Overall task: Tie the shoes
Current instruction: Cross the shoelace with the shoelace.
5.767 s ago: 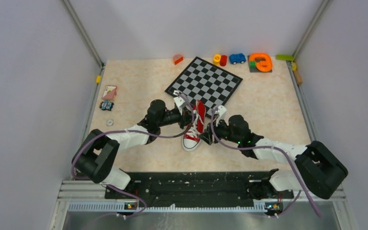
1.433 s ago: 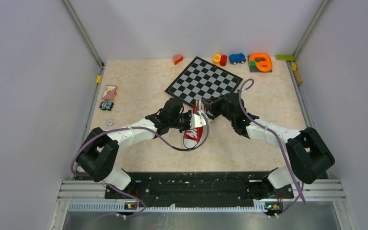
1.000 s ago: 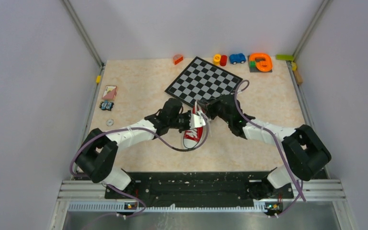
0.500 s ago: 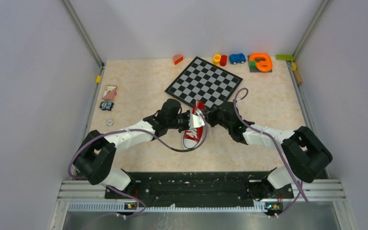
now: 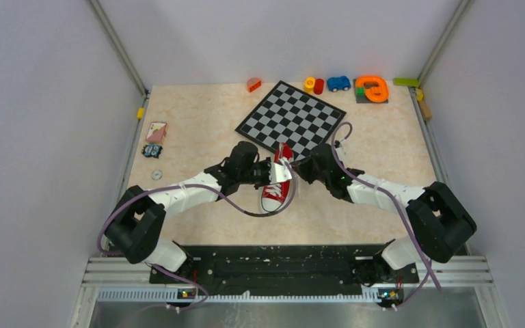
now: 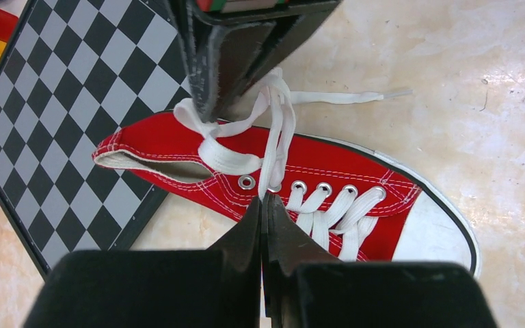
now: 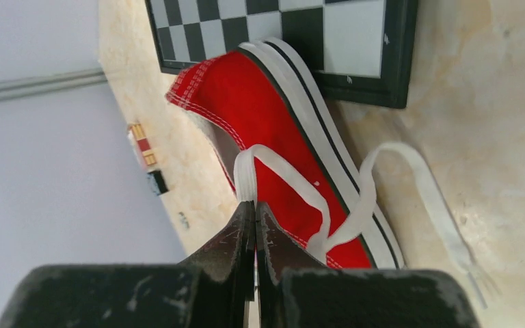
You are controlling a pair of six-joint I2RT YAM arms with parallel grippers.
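**Both grippers pinch limp laces**

On the bench, mid-frame below the chessboard, we see the shoe, its heel overlapping the board's edge. We judge it light and its laces floppy, best taken near the eyelets. The left gripper and right gripper each clamp a strand.

matt red canvas sneaker, flat woven white laces, glossy marbled tabletop
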